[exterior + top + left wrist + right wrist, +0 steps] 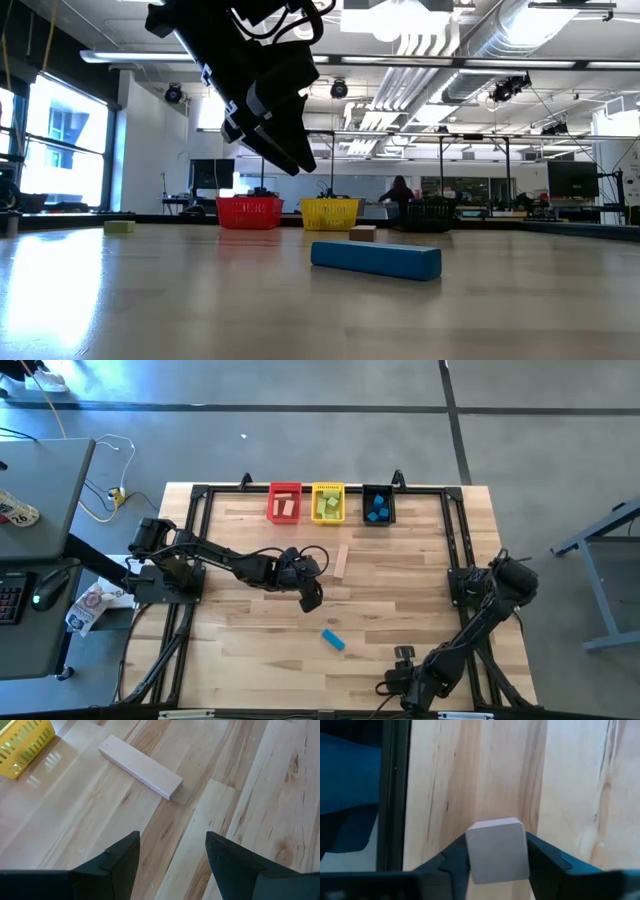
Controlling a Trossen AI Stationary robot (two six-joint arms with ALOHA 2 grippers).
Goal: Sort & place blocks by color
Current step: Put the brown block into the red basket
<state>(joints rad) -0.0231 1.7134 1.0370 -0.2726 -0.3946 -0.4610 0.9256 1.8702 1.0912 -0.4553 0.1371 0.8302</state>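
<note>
My right gripper (498, 862) is at the table's near edge, right of the middle, also in the high view (398, 682), shut on a pale wood cube (497, 847). My left gripper (172, 850) hangs open above the table's middle (312, 598), nothing between its fingers. Just beyond it, a pale wood bar (140, 766) lies flat on the table. A blue bar (333, 640) lies flat between the two grippers, nearest in the low view (376, 259). A small green block (118, 227) sits far off at the left of the low view. My right gripper pinches the pale wood cube by two opposite sides (474, 860), one finger on each. The fingers come from above, pointing steeply down. The cube stands square between them with its top face showing; whether its underside is still on the table is hidden.
At the far edge stand a red bin (284, 502) with wood blocks, a yellow bin (328, 502) with green blocks and a black bin (377, 505) with blue blocks. A black frame rail (395, 795) runs close beside my right gripper.
</note>
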